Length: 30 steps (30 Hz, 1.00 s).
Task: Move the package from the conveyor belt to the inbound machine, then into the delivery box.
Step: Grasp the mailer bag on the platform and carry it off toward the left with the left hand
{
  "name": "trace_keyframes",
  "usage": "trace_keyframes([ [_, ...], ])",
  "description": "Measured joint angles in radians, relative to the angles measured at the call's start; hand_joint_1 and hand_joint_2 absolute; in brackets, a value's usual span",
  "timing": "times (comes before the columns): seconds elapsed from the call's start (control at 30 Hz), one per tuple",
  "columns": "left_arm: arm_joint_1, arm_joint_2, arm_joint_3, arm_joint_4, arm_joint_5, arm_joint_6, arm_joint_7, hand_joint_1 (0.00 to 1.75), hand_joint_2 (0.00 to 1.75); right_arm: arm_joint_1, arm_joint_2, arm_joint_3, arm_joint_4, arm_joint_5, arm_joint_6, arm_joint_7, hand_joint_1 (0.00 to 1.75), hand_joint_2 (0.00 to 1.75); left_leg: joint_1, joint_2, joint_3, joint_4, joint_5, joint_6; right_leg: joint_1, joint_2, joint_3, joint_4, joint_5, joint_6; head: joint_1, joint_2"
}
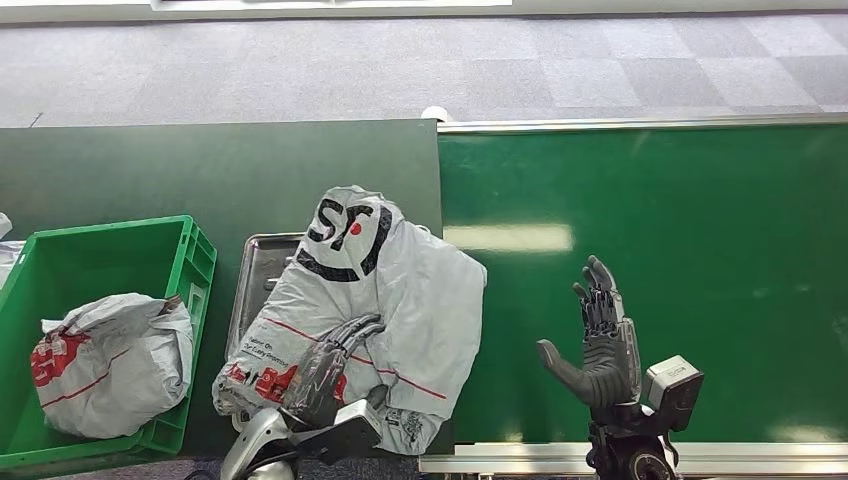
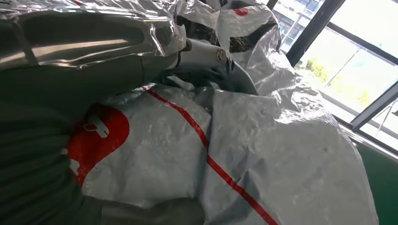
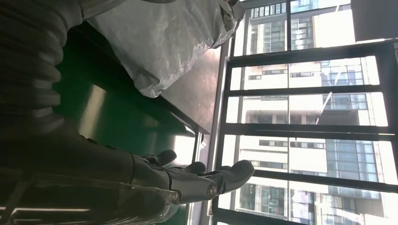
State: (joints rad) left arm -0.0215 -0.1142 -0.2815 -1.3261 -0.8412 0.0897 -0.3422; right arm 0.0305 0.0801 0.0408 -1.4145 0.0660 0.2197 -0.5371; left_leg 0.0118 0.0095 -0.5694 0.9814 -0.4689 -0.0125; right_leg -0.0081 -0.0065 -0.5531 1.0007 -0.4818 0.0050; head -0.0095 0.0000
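Green conveyor belt [image 1: 650,270] on the right, dark green worktop [image 1: 200,170] on the left. Green crate [image 1: 190,262] holds a second bag [image 1: 110,360]. Grey SF package [image 1: 370,300] lies over the metal tray [image 1: 255,270], long axis running near-to-far, logo end far. Left hand [image 1: 330,365] rests on it, fingers [image 1: 355,328] laid flat together. Right hand [image 1: 600,345] is raised over the belt, fingers spread, holding nothing.

Crumpled grey package [image 1: 390,300] with red stripes lies flat on the metal tray [image 1: 255,270], overhanging the conveyor belt [image 1: 650,260]
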Motion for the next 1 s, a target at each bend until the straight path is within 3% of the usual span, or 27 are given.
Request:
trace_keyframes([
  [0.77,-0.026,0.002,-0.009,0.014,0.029,0.052,-0.031,1.75,1.75,-0.015,0.0,-0.007,0.0,-0.003,0.0,0.0,0.0,1.75,0.0,0.0,0.0,0.0,0.0,0.0,0.0,0.0,0.0,0.0,0.0,0.0,0.0,0.0],
  [1.0,-0.012,0.0,-0.004,-0.004,0.113,0.218,-0.177,1.75,1.75,-0.013,0.0,-0.01,0.0,-0.011,0.0,0.0,0.0,1.75,0.0,0.0,0.0,0.0,0.0,0.0,0.0,0.0,0.0,0.0,0.0,0.0,0.0,0.0],
])
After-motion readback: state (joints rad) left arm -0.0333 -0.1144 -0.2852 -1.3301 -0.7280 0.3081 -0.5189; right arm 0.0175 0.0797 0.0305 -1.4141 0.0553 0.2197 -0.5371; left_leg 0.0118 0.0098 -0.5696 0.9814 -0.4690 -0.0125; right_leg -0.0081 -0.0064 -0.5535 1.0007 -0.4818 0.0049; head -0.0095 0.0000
